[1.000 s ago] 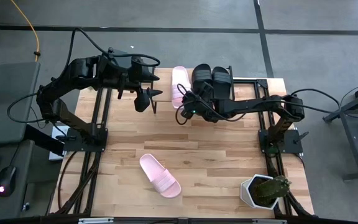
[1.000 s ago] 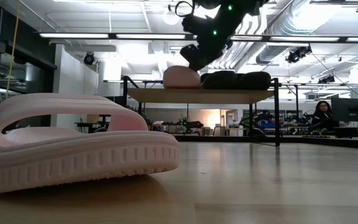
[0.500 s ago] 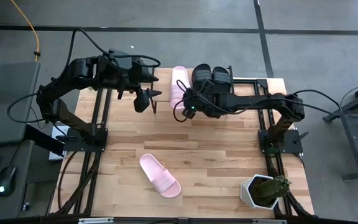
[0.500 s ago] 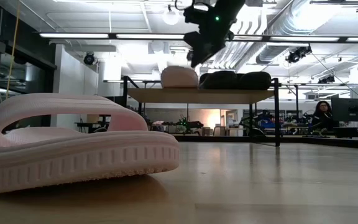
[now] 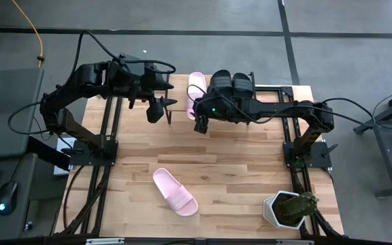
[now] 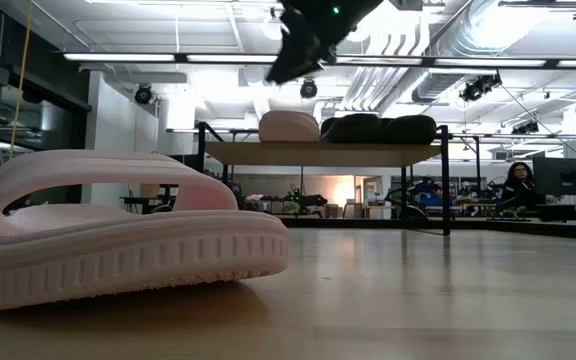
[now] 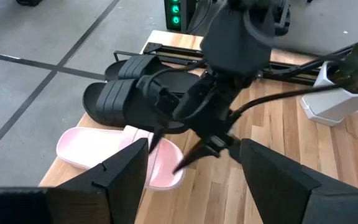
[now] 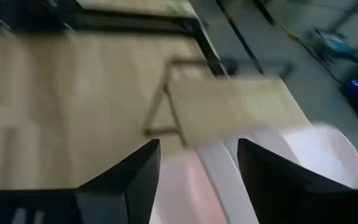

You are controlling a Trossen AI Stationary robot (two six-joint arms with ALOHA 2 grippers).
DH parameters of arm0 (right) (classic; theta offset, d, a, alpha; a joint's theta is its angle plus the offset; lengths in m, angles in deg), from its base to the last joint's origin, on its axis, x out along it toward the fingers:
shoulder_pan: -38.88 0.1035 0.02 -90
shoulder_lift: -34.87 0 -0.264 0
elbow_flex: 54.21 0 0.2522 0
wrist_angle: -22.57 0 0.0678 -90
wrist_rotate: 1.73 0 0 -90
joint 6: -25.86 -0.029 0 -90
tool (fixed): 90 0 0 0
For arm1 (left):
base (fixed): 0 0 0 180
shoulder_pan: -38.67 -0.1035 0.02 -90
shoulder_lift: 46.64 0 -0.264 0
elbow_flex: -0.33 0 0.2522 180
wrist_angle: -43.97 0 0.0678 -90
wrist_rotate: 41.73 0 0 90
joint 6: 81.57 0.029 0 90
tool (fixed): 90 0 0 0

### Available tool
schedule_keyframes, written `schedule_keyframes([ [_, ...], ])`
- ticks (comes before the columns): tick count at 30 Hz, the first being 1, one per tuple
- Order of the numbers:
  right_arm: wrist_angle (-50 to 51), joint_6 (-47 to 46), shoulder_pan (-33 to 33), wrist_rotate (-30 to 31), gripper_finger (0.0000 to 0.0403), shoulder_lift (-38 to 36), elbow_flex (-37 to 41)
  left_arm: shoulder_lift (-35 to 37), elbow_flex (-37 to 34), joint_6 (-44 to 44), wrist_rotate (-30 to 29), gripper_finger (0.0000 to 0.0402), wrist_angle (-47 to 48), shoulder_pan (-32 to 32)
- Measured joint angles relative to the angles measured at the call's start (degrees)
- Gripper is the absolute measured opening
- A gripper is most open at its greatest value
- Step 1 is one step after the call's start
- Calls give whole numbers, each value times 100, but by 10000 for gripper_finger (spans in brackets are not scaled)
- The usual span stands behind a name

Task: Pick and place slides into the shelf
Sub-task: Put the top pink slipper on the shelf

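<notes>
One pale pink slide (image 5: pixel 194 90) lies on the shelf (image 5: pixel 180 95) by its sole, left of the two black slides (image 5: pixel 232 85), which also rest on the shelf top (image 6: pixel 323 152). The other pink slide (image 5: pixel 175 192) lies sole-down on the table near the front edge and fills the low view's foreground (image 6: pixel 118 240). My right gripper (image 5: pixel 198 121) hovers open just above the pink slide on the shelf (image 7: pixel 104 152), touching nothing. My left gripper (image 5: pixel 156 105) waits open beside the shelf's left end.
A potted plant in a white pot (image 5: pixel 288 207) stands at the table's near right corner. Black frame rails (image 5: pixel 107 136) run along both table sides. Bare wood lies between the shelf and the near pink slide. A person sits far behind the table (image 6: pixel 516 185).
My right gripper has risen and swung toward the table's left, from beside the black slides to above the pink slide's end of the shelf, tipping as it went. The pink slide on the shelf has shifted slightly left. The left arm has kept still.
</notes>
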Motion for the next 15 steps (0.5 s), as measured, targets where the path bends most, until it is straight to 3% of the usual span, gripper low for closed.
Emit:
schedule_keyframes([
  [7,-318,94,-415,-854,168,-7,0,0,0,2,76,244,-2,0],
  [15,-723,234,-847,-1486,71,-7,0,0,0,33,117,244,-78,0],
])
